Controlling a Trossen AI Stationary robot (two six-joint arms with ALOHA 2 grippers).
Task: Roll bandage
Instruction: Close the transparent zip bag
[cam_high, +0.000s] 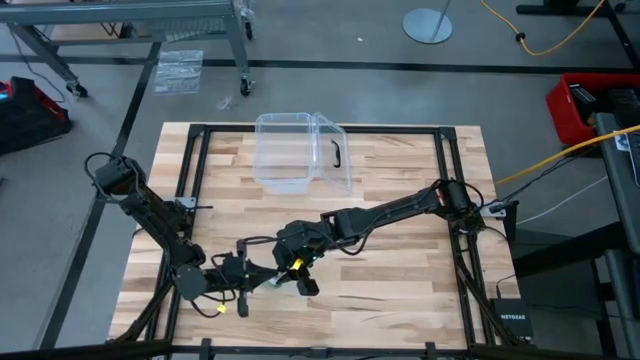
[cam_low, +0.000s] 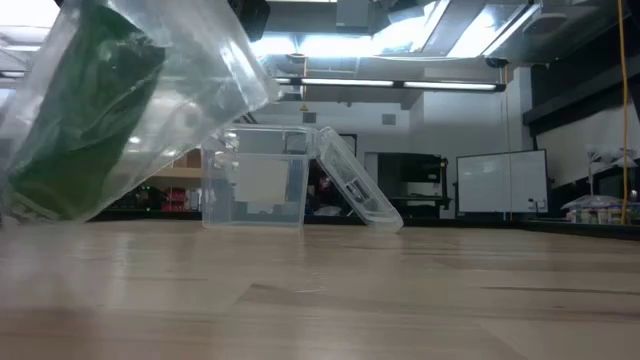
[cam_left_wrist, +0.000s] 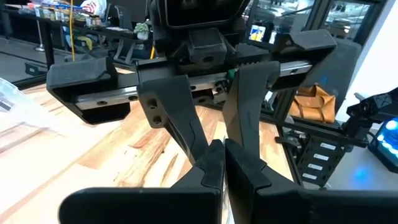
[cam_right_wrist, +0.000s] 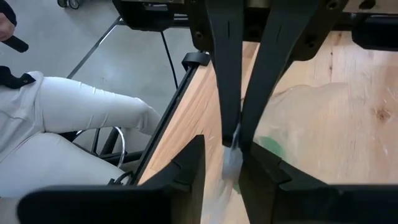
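left gripper pinches bagged bandage (cam_low: 85, 115).

A light butcher-block wooden table (cam_high: 400, 290) with a black frame carries a clear plastic box (cam_high: 285, 152), lid open.

I can make out only one word: "NETGEAR" on the small black box (cam_high: 510, 318) off the counter's near right corner. Nothing else reads clearly.

The left end effector (cam_high: 262, 283) and right end effector (cam_high: 305, 283) crowd each other; bare bench (cam_high: 400, 290) lies beyond the right one, the clear box (cam_high: 300, 152) well apart.
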